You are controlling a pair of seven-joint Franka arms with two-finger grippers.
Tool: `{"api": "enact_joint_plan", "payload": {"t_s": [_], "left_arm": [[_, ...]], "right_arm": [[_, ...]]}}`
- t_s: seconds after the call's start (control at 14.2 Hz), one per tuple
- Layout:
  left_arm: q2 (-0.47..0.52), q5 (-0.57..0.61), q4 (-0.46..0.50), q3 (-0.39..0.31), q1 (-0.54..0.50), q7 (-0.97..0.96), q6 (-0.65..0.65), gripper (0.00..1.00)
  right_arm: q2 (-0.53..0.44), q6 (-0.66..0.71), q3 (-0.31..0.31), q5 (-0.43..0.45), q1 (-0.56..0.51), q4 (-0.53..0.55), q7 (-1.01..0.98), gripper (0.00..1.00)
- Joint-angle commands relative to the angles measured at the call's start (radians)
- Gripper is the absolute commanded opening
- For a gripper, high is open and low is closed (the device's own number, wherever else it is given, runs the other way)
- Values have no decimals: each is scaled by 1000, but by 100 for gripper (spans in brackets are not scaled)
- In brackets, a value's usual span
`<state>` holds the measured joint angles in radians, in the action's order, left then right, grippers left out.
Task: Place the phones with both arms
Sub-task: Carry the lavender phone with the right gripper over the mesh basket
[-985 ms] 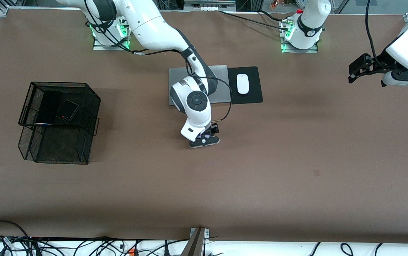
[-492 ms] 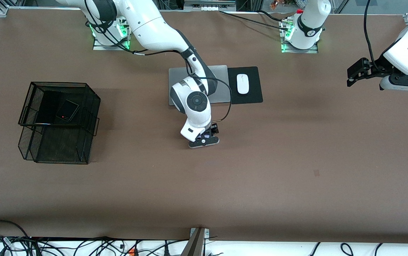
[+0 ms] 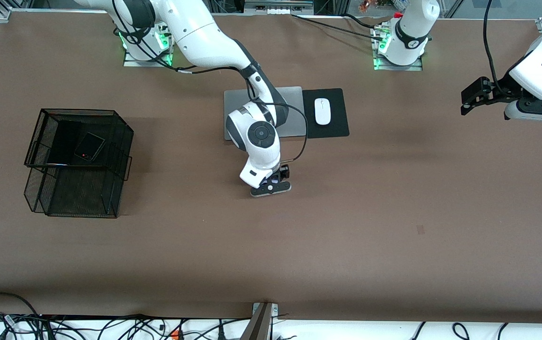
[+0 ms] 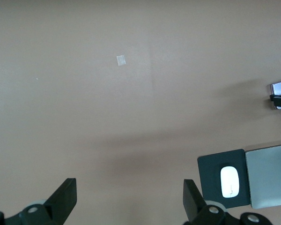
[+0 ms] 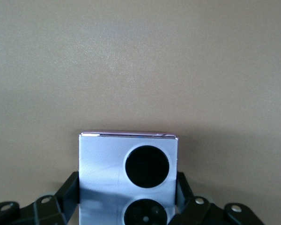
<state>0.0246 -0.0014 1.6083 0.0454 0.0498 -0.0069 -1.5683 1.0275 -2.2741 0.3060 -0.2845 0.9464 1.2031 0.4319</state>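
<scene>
Phones are our concern here, and we find them in two places. The lavender phone lies on the brown desk near its middle, nearer the front camera than the grey pad and the white mouse. The right tool is down over it. In the right wrist view the phone sits between the two fingers, one against each side edge, and we judge the tool to be pinching it across its width. Its short squarish body runs straight out from the tool, camera circles uppermost.

We note a small black phone and a long black slab in the upper tier of the wire basket toward the right arm's end of the desk. The basket lies well apart from the gripped phone, so the coming carry should run that way, and the right arm is clearly the nearer.

The left tool hangs spread and empty over the desk's other end; that arm waits.
</scene>
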Motion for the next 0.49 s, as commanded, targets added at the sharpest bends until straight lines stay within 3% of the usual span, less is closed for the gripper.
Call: {"api": "enact_joint_plan", "payload": {"t_s": [0.0, 0.14, 0.42], "left_arm": [[0, -9, -2, 2, -4, 8, -1, 100], [-3, -6, -2, 2, -2, 7, -1, 100], [-5, -5, -2, 4, -2, 5, 1, 100]], "right_arm": [[-17, -15, 2, 18, -1, 13, 1, 13], [-68, 11, 46, 19, -15, 13, -9, 14], [-214, 216, 174, 15, -46, 13, -80, 15]]}}
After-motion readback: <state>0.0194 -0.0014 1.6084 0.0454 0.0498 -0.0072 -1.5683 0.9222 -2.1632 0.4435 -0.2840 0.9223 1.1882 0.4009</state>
